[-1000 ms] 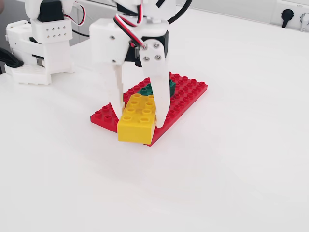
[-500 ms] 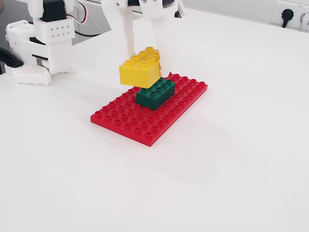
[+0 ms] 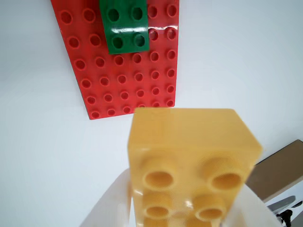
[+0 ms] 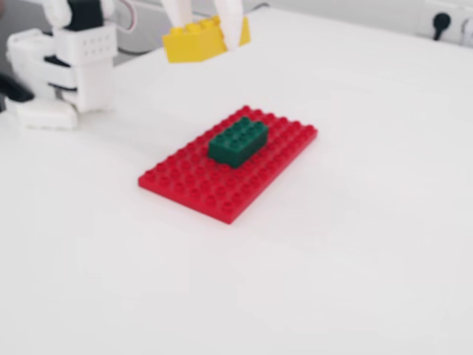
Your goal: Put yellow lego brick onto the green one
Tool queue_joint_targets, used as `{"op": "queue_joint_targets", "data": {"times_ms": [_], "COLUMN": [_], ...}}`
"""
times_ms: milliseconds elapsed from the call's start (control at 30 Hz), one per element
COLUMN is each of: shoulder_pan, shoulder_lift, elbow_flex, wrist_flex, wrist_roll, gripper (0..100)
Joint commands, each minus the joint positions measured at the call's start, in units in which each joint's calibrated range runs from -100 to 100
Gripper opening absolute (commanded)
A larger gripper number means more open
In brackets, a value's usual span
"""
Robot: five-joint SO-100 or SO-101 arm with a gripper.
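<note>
Fixed view: gripper (image 4: 201, 28) pinches yellow brick (image 4: 203, 41), held aloft, well apart from green brick (image 4: 238, 140) on red baseplate (image 4: 222, 200). Step: carrying. Next: align above green, lower.

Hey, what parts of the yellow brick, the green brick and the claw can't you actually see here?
- Yellow lego brick: near end cut off by the wrist view's bottom edge; partly behind white claw fingers in the fixed view.
- Green one: far end cut off by the wrist view's top edge.
- Claw: blurred in the wrist view; upper part cropped in the fixed view.
</note>
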Motion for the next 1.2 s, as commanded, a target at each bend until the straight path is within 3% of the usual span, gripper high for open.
{"op": "queue_joint_targets", "data": {"times_ms": [0,167,433,1167], "shoulder_pan": [-3.28,-7.26,-10.80,-15.22], "shoulder_lift": [-6.13,-7.97,-4.70,2.00], "elbow_flex": [12.18,23.21,24.47,27.46], "wrist_flex": [-6.41,-16.36,-21.29,-25.96], "wrist_roll": [-0.20,-3.07,-7.71,-7.81], "gripper": [15,15,15,15]}}
